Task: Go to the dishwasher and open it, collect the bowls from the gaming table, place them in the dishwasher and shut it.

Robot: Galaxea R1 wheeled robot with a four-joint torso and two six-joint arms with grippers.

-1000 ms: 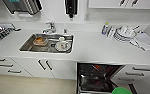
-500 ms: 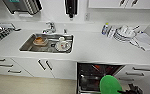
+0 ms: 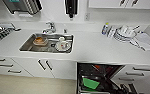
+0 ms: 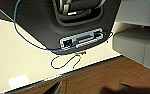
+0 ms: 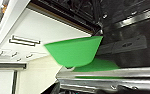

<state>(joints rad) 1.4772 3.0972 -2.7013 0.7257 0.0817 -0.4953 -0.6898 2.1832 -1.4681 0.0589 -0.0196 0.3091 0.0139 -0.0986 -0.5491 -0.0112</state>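
Observation:
The dishwasher [image 3: 86,68] stands open under the white counter at the lower right, its dark interior [image 5: 131,30] showing. A light green bowl [image 3: 90,83] sits tilted over the opened door, and its green reflection lies on the shiny door [image 5: 101,65] below it. In the right wrist view the same bowl [image 5: 73,53] looms large and close, with my right gripper [image 5: 83,87] open and clear of it. My right arm [image 3: 127,88] reaches in from the bottom right. A blurred orange patch [image 3: 97,67] sits deep inside the dishwasher. The gaming table is out of view.
A steel sink [image 3: 48,43] holds dishes, and a faucet [image 3: 49,27] stands behind it. Stacked plates [image 3: 123,33] and a cloth [image 3: 146,41] lie on the counter at the right. White drawers [image 3: 6,66] flank the dishwasher. The left wrist view shows my base [image 4: 66,22] above a pale floor.
The green bowl came into the head view over the dishwasher opening and has shifted left, deeper over the door. The counter and sink look unchanged.

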